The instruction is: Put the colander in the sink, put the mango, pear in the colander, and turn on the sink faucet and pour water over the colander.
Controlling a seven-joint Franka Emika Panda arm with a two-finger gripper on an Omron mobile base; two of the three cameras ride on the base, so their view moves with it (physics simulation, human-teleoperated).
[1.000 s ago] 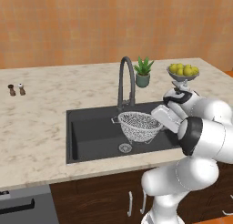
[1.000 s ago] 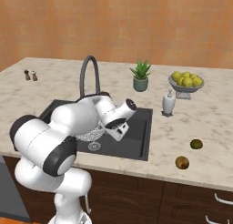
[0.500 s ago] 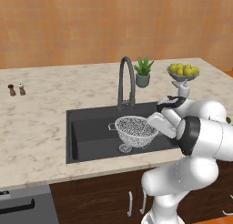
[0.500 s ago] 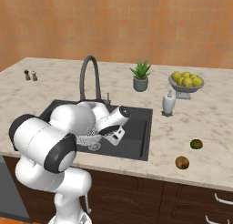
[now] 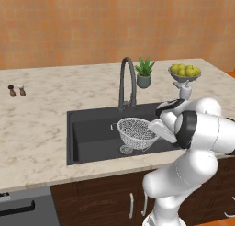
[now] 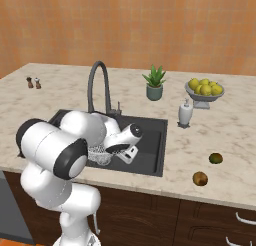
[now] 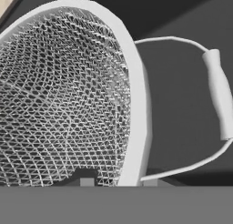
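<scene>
Over the sink (image 5: 92, 133), the fingers (image 7: 114, 182) pinch the colander (image 5: 136, 131) by its rim. It is whitish fine mesh with a wire side handle; no writing is readable.

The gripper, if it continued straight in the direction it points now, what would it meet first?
The gripper is shut on the colander rim, so that mesh bowl comes first; beyond it probably the dark sink wall or floor, though depth is unclear.

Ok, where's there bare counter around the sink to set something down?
Widest bare stretch: left of the sink, out to the shakers. A narrower strip lies between the sink's right edge and the two loose fruits. The back right is crowded: plant, dispenser, fruit bowl.
</scene>
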